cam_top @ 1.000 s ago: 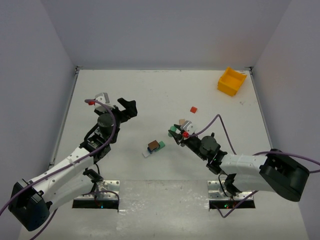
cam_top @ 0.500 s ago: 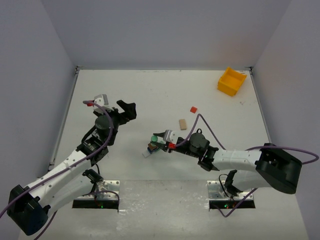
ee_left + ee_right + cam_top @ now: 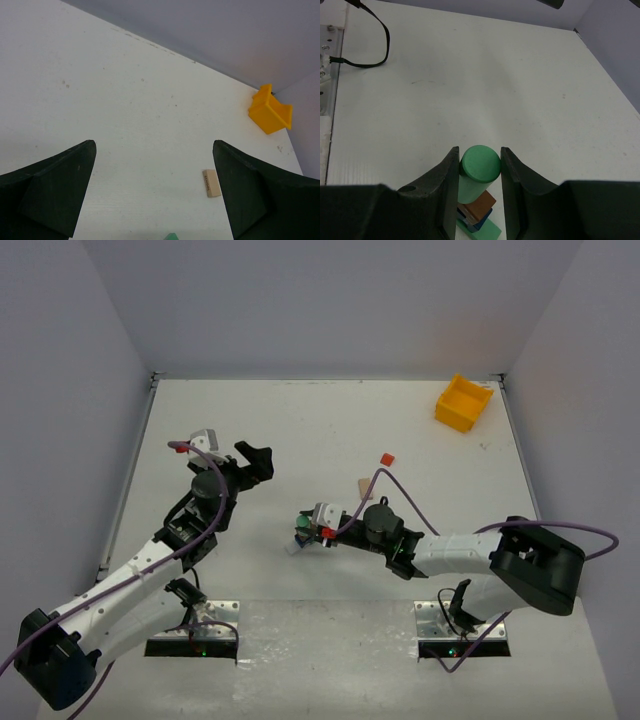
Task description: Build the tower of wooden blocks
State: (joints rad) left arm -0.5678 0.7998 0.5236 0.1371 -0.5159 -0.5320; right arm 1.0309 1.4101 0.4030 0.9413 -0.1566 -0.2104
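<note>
The right end effector (image 3: 479,153) held a green cylinder (image 3: 479,169) in a narrow grip. The wood block tower (image 3: 479,223) sat just beneath its fingers. It should probably lower straight down and release only once the cylinder is seated. The tower showed a brown block (image 3: 483,202) over blue, white and green pieces. The left end effector (image 3: 154,150) stood wide, holding nothing.

A yellow plastic bin (image 3: 463,403) sits on the white table (image 3: 300,420) — far right corner.
</note>
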